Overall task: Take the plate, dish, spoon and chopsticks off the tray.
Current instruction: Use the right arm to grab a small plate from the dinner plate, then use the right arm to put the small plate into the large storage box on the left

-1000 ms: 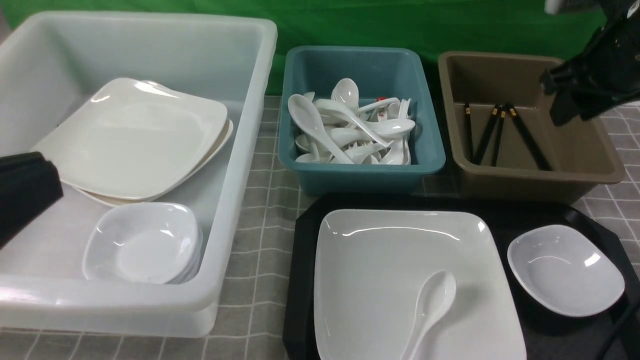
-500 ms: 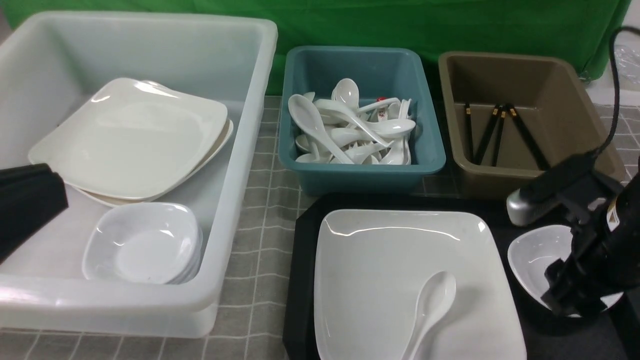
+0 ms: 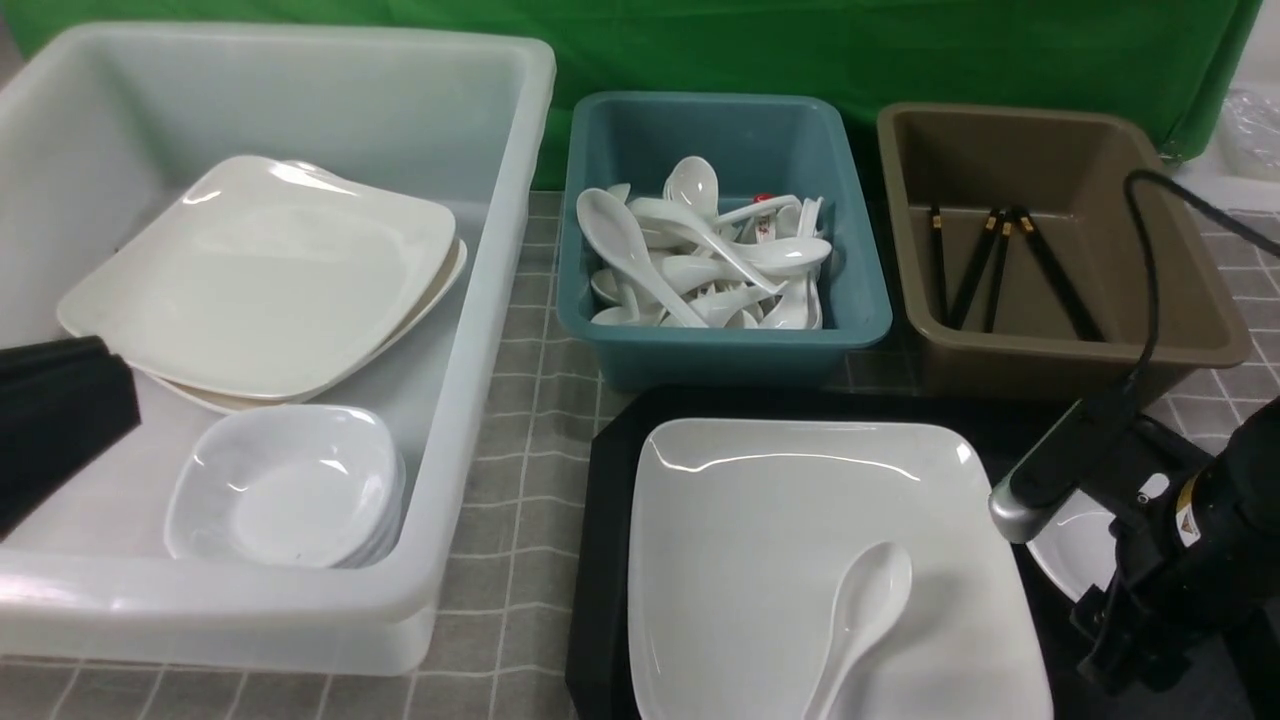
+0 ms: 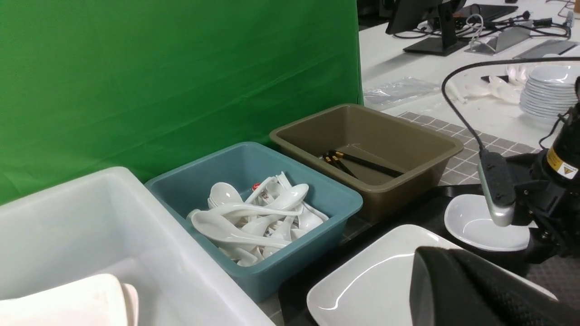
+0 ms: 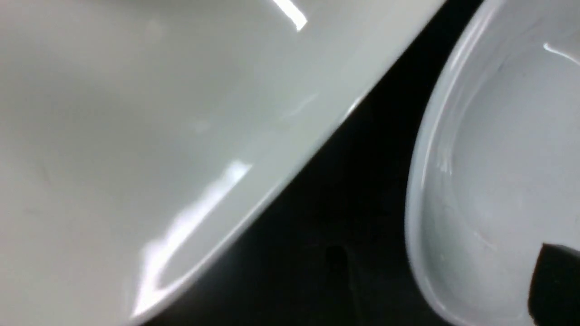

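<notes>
The black tray [image 3: 608,560] lies at the front right. The large white plate [image 3: 780,520] sits on it, and the white spoon [image 3: 862,605] lies on the plate. The small dish [image 3: 1068,552] sits on the tray to the plate's right, mostly hidden by my right arm. My right gripper [image 3: 1110,640] is low at the dish's near-left rim. In the right wrist view one dark fingertip [image 5: 556,285] is over the dish [image 5: 498,158], and the jaws look open. Black chopsticks [image 3: 1050,270] lie in the brown tub. My left gripper [image 3: 55,420] hovers over the white tub.
A big translucent white tub [image 3: 480,400] on the left holds stacked plates and small dishes. A teal tub [image 3: 720,350] full of white spoons and a brown tub [image 3: 1060,352] stand behind the tray. A cable loops above my right arm.
My right arm has swung down from above the brown tub onto the dish on the tray, hiding most of it. My left gripper has sunk slightly.
</notes>
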### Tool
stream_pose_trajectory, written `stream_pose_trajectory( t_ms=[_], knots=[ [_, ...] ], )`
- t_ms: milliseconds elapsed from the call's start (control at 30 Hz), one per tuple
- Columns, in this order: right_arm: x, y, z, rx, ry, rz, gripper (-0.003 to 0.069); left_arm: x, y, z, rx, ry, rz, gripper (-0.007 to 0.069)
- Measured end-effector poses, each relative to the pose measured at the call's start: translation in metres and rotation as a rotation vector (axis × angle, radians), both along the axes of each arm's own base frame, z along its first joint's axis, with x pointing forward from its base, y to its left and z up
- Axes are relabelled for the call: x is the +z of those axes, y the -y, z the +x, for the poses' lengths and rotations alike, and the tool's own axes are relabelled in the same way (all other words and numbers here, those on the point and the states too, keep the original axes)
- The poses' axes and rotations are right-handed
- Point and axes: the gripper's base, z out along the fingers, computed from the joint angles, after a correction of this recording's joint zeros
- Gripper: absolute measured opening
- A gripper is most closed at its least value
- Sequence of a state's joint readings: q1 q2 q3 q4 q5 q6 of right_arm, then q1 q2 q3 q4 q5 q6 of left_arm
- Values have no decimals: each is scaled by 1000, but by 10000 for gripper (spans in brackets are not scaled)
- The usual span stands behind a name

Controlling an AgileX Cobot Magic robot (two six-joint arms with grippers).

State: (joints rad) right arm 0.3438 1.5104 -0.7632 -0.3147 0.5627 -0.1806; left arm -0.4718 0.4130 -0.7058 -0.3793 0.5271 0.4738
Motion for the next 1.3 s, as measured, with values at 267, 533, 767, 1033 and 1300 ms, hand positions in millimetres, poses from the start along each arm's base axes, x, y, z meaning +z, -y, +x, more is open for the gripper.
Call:
stream_pose_trajectory(
  t_ms=[267, 533, 767, 1033, 1300],
  knots=[
    [-28, -2, 15, 84, -22, -71, 456, -1, 0, 0, -4, -8, 6, 7],
    [-31, -3, 18, 95, -25, -77, 302, -2, 0, 0, -4, -13, 13, 7],
    [-5, -11, 10, 130, 24, -94, 110, -3, 0, -1, -8, -22, 24, 7],
    [60, -17, -16, 1, 92, -66, 62, -3, 0, -1, -8, -24, 28, 7],
    [160, -62, -51, 43, 294, 220, 61, -4, 0, 0, -2, -30, 31, 10]
  ],
)
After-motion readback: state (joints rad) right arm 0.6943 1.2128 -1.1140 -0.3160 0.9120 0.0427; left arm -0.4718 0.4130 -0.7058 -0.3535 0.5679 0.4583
